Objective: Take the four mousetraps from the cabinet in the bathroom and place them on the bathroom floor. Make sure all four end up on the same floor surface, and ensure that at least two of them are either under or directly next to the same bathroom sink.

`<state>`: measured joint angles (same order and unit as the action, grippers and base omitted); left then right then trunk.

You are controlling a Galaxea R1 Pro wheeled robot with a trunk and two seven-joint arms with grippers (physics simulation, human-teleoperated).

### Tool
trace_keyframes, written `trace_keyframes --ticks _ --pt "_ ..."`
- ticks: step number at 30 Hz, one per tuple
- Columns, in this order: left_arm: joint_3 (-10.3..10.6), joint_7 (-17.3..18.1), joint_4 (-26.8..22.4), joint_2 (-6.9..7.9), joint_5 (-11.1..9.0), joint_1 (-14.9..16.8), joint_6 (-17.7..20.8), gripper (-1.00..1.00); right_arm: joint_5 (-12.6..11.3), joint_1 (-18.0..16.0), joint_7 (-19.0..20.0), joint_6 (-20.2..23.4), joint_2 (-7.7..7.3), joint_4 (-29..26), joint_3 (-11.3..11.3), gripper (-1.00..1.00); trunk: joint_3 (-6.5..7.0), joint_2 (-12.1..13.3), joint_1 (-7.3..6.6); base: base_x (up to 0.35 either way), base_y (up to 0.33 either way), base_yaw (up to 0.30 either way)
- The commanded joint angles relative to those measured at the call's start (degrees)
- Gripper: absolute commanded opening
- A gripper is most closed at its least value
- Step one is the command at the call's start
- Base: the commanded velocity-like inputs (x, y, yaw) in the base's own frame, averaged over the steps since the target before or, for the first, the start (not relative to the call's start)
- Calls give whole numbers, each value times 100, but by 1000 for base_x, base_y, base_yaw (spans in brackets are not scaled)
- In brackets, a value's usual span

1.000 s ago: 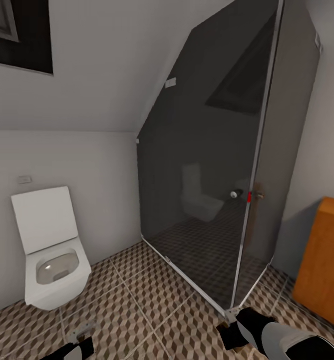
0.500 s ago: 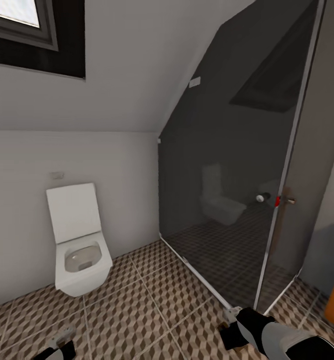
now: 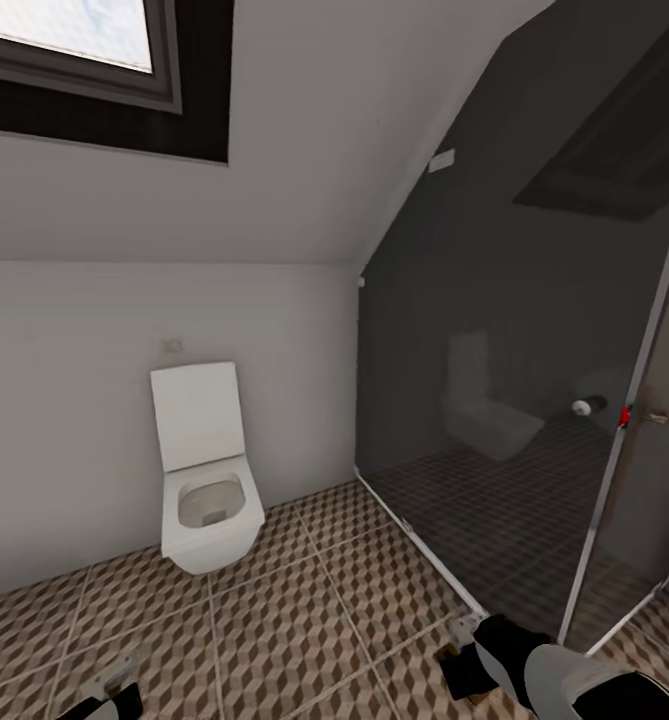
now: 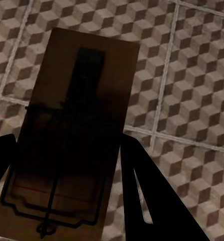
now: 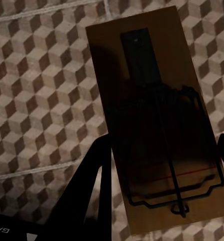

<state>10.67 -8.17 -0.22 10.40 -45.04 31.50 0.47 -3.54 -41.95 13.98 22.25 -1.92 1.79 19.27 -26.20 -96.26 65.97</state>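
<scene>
The left end effector point(image 4: 62, 165) holds one mousetrap point(image 4: 72, 130) over the floor point(image 3: 274, 620). The right end effector point(image 5: 162, 165) holds another mousetrap point(image 5: 152, 115). A toilet point(image 3: 206, 480) stands at 11 o'clock.

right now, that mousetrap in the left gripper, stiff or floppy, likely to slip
Probably stiff: the mousetrap is a flat wooden board holding its shape. Likely light for its size. It could slip, since the dark fingers seem to pinch only its narrow edges above the bathroom floor.

Two mousetraps point(image 4: 72, 135) point(image 5: 154, 120) (one per gripper), one toilet point(image 3: 209, 500)
</scene>
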Motion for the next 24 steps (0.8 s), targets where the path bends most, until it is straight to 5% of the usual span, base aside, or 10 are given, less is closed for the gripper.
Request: trace_keyframes --ticks 1,24 --pt "49 -10 -2 -3 -27 1 6 -100 -52 -6 35 10 -2 6 49 -100 -6 -4 0 0 0 273" --pt "49 -10 -4 -45 -14 -12 6 -100 -54 -6 35 8 -3 6 46 -100 -6 -4 0 0 0 273"
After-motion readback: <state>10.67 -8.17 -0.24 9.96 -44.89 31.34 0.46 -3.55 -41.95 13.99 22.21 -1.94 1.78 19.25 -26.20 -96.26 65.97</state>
